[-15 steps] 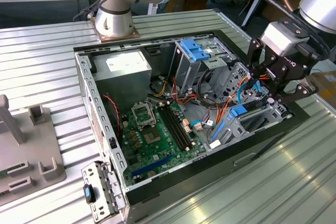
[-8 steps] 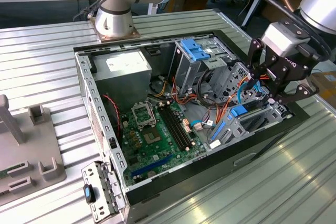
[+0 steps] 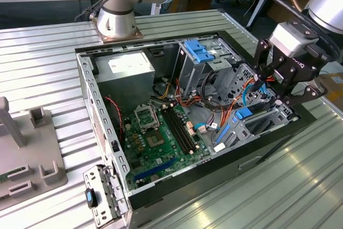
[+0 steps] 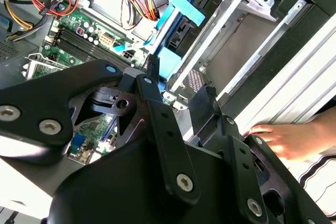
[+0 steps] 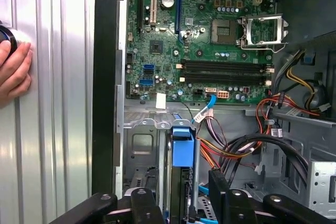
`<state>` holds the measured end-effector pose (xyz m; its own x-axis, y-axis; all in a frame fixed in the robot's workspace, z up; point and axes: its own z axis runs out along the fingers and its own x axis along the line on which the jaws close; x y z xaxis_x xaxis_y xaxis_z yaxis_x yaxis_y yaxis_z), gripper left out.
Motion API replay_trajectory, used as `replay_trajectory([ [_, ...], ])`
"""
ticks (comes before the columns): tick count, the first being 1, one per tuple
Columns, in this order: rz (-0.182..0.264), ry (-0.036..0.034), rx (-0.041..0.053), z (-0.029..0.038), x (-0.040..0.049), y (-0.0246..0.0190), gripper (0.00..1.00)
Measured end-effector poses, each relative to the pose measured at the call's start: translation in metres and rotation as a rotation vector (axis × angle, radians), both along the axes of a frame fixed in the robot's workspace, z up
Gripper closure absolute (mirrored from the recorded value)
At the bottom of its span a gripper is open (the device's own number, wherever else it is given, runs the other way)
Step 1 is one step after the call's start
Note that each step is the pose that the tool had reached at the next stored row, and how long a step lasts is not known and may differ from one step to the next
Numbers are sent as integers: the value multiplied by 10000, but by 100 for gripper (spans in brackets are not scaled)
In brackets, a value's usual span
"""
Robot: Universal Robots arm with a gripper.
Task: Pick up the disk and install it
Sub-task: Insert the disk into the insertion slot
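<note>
The disk (image 3: pixel 244 113) stands on edge in a metal drive cage at the end of the open computer case (image 3: pixel 102 132) on the exterior view's right, its bright blue carrier (image 5: pixel 182 153) facing up. My gripper (image 3: pixel 270 97) hangs just above that cage. In both wrist views the black fingers (image 5: pixel 142 203) stand apart on either side of the blue carrier (image 4: pixel 170 61), with a gap to each. The gripper (image 5: pixel 178 187) is open and holds nothing.
A green motherboard (image 3: pixel 161 138) covers the case floor, with orange and black cables (image 5: pixel 231 150) beside the cage. A second grey cage carries a blue clip (image 3: pixel 201 51). A person's hand (image 5: pixel 13 72) rests on the ribbed table (image 3: pixel 43 68) beside the case. A grey fixture (image 3: pixel 27 154) stands at the exterior view's left.
</note>
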<state>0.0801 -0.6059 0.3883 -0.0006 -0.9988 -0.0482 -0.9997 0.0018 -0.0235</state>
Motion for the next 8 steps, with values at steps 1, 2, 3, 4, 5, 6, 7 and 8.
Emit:
replay_trajectory([
  [1,0,0,0,0,6,1,50],
  [2,-1,0,0,0,8,1,50],
  [3,-1,0,1,-1,8,1,50],
  [4,-1,0,1,-1,9,2,50],
  [5,0,0,1,-1,9,4,50],
  [6,0,0,1,0,9,6,50],
  [7,0,0,0,0,10,8,50],
  [8,0,0,1,0,13,15,50],
])
